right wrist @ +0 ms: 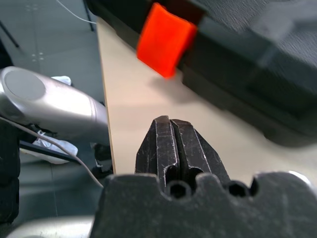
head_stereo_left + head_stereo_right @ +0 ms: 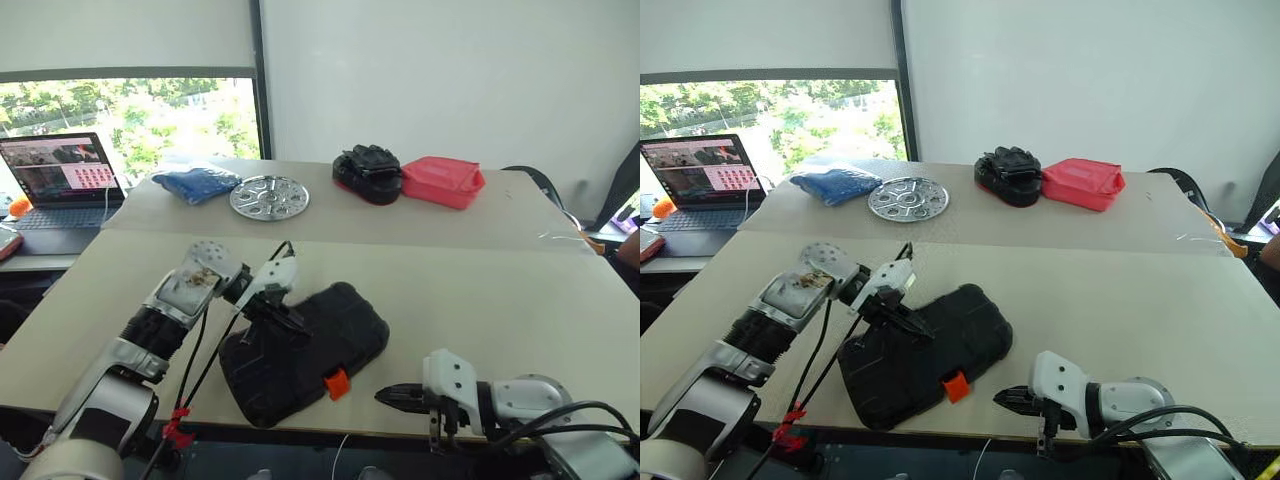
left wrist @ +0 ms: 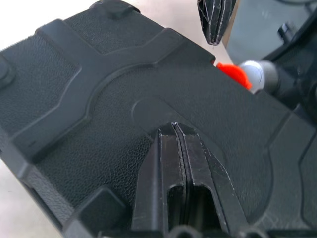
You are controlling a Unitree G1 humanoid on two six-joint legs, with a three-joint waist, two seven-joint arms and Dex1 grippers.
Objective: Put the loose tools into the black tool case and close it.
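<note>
Black moulded plastic with a pebbled skin, the tool case (image 2: 305, 350) lies shut, lid down flat, at the near edge of the front table (image 2: 500, 290), its orange latch (image 2: 337, 383) facing the edge. It looks stiff and hard-shelled, likely weighty if tools are inside, and the texture should give some grip; the raised ribs and rounded corners offer little to pinch, so pressing on the lid or working the latch seems the sensible place to act. The left gripper (image 2: 284, 320) rests its tip on the lid, fingers pressed together and holding nothing. The right gripper (image 2: 392, 396) hovers just beside the latch over the table edge, fingers likewise together and empty. By count: one case, one latch, two grippers. On the far table sit one black bundle of gloves (image 2: 367, 172), one red pouch (image 2: 441, 181), one round metal plate (image 2: 269, 197) and one blue bag (image 2: 196, 184); one laptop (image 2: 62, 180) sits on a separate desk to the left. No loose tools lie on either table, so the latch seems the last step.
</note>
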